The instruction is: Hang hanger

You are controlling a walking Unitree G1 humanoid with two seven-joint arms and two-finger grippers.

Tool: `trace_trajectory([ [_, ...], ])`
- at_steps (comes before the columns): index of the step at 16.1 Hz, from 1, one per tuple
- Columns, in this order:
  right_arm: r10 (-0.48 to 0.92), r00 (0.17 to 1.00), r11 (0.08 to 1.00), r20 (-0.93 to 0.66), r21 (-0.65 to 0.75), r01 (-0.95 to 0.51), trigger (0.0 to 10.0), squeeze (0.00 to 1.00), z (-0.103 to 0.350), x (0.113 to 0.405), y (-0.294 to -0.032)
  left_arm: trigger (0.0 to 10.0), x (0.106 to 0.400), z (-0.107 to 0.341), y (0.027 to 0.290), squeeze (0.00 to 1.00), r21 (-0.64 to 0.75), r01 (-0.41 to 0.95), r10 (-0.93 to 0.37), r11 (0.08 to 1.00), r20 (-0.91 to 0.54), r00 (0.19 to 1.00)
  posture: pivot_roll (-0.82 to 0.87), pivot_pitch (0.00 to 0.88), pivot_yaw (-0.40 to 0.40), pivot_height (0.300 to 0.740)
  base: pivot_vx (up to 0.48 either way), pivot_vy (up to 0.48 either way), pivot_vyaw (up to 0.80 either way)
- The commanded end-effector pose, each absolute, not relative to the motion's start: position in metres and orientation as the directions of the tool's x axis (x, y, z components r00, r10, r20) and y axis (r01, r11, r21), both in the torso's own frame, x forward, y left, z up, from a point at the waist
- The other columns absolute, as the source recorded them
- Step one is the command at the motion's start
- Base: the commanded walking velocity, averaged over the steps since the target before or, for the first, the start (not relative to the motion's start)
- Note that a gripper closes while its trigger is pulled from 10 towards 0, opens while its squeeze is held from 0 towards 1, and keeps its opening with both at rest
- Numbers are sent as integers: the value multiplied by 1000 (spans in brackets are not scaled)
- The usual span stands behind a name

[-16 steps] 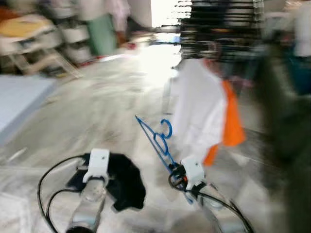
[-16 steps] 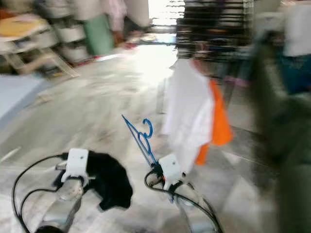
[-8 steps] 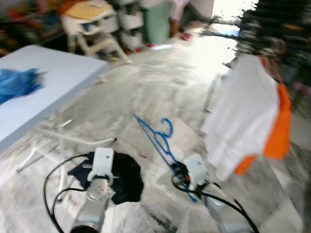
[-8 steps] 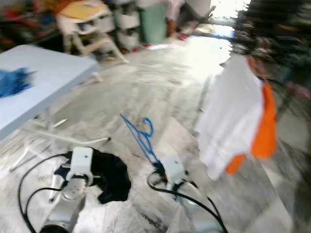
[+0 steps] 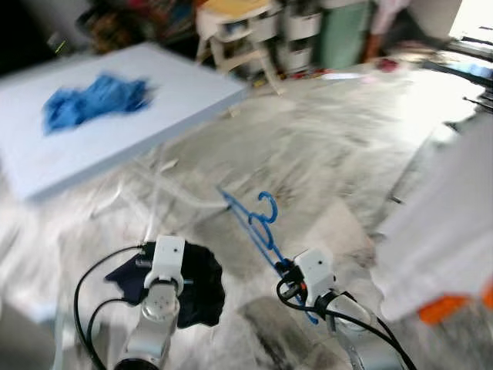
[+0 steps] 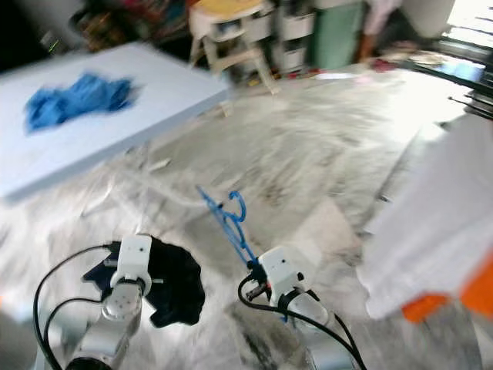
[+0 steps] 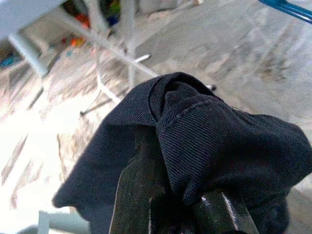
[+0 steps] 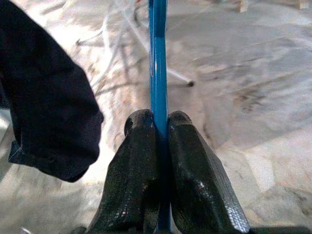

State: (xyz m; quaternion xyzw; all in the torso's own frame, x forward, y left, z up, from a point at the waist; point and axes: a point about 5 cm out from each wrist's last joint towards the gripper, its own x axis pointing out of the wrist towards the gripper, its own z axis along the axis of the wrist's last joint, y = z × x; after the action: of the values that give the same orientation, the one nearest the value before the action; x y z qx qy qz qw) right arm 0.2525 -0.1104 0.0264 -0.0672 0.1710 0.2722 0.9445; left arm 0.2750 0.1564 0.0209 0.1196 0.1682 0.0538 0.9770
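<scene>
The blue hanger [image 5: 258, 225], thin, stiff and probably light, is sticking up and forward above the floor, pinched by its lower bar in the right tool [image 8: 161, 127]; that flat grip looks prone to twisting. The left tool [image 7: 165, 214] is clamping a soft dark garment [image 7: 204, 146], near a tabletop [image 5: 154, 116] carrying blue cloth [image 5: 92, 99]

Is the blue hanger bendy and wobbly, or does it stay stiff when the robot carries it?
Probably fairly stiff: the blue hanger sticks straight out from the right gripper, which pinches one thin bar, without drooping. It looks thin, so likely light. The dark cloth in the left gripper sags instead.
</scene>
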Motion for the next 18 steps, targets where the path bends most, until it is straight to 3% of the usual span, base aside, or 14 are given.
trace_trajectory([
  [1, 525, 788, 825, -322, -33, -564, 10000, 0, 35, 256, -99, 10000, 274, 20, 167, 0, 265, -81, 165, 961, -314, 935, -94, 19, 62, 740, 0, 0, 788],
  [8, 481, 827, 844, -292, -101, -527, 10000, 0, 44, 266, -117, 10000, 272, 22, 194, 0, 312, -82, 180, 947, -300, 937, -96, 36, 59, 740, 0, 0, 71],
  [13, 496, 815, 804, -300, -197, -562, 10000, 0, 58, 279, -140, 10000, 305, 50, 226, 0, 322, -154, 239, 934, -245, 940, -89, 54, 64, 740, 0, 0, 0],
  [18, 596, 746, 735, -298, -171, -656, 10000, 0, 75, 281, -148, 10000, 343, 87, 232, 0, 352, -156, 230, 923, -182, 956, -95, 66, 83, 740, 0, 0, 0],
])
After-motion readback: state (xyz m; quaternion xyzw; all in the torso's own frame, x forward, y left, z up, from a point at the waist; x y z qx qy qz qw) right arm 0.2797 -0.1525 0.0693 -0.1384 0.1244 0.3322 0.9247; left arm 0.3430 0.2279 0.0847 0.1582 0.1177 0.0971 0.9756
